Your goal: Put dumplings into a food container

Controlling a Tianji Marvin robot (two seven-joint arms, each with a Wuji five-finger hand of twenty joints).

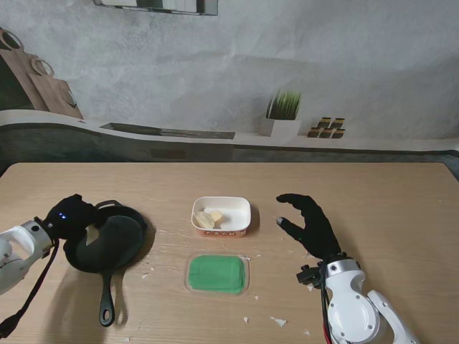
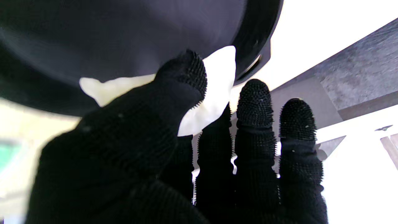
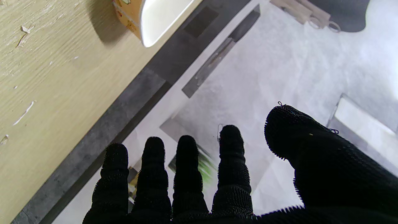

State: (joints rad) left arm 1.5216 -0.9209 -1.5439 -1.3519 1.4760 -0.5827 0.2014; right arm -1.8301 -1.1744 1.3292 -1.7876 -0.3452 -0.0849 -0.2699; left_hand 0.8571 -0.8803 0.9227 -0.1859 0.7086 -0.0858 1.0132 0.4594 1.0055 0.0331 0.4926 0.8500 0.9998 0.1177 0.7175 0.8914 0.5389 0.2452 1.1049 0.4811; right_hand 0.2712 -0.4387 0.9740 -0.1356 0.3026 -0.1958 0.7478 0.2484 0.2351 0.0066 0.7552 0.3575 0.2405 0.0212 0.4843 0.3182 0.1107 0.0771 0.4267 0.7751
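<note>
Left hand [image 2: 130,146] pinching a dumpling [image 2: 211,93] at the pan [image 1: 107,244], right hand [image 1: 310,223] spread empty, crumb-flecked wooden table [image 1: 387,208], grey wall [image 1: 287,50].

A black knitted-glove left hand [image 2: 149,149] filled most of the view, its fabric covered in small rubbery nubs. The thumb [image 2: 183,77] pressed a pale, soft white dumpling [image 2: 214,90] against the first finger, so the hand was closed around it. The dumpling's folded edge [image 2: 93,88] stuck out past the thumb on the other side. Two further fingertips [image 2: 255,99] stood straight and close together beside the pinch, touching nothing. Directly beyond the dumpling was the round black metal frying pan [image 2: 124,34], its dark inner surface and raised rim [image 2: 264,37] blurred from closeness. Past the pan, a grey textured wall [image 2: 357,77] and bright, overexposed surfaces appeared.
</note>
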